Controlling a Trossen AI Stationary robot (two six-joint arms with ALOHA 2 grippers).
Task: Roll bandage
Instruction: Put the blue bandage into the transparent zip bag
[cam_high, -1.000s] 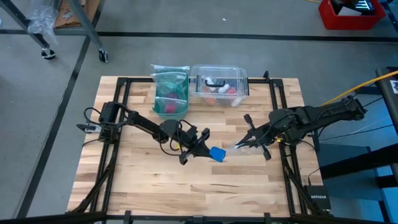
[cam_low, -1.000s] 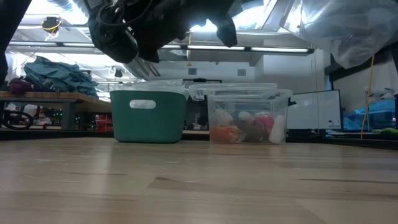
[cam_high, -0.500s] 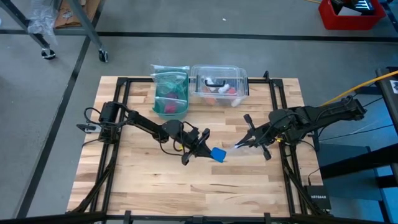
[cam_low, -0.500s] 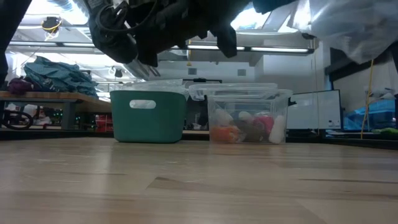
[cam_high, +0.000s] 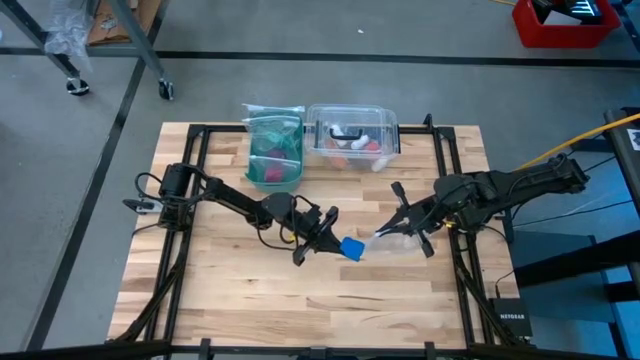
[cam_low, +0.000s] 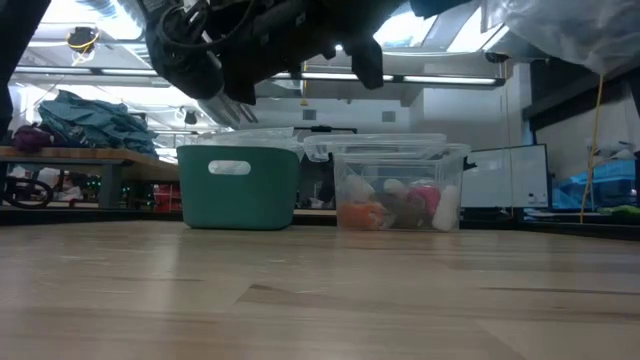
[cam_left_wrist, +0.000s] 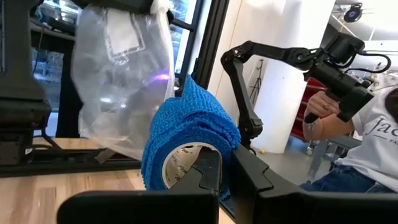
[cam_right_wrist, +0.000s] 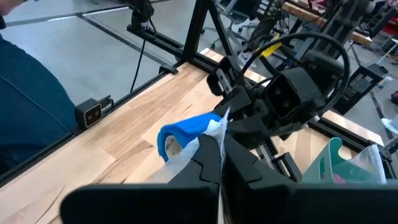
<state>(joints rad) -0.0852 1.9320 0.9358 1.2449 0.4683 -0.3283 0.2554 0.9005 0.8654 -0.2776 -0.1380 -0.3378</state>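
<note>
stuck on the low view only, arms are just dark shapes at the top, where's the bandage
Observer: The bandage is held off the table near its middle, between the two arms; the left gripper is shut on it.
Operator: is it a loose strip or a roll
Observer: A roll; the left wrist view shows blue fabric wound round a pale core.
Operator: what's the right arm doing
Observer: The right gripper is shut on a clear plastic bag, right beside the bandage.
Operator: that bag hanging free?
Observer: Yes, in the left wrist view it hangs just behind the roll.
</note>
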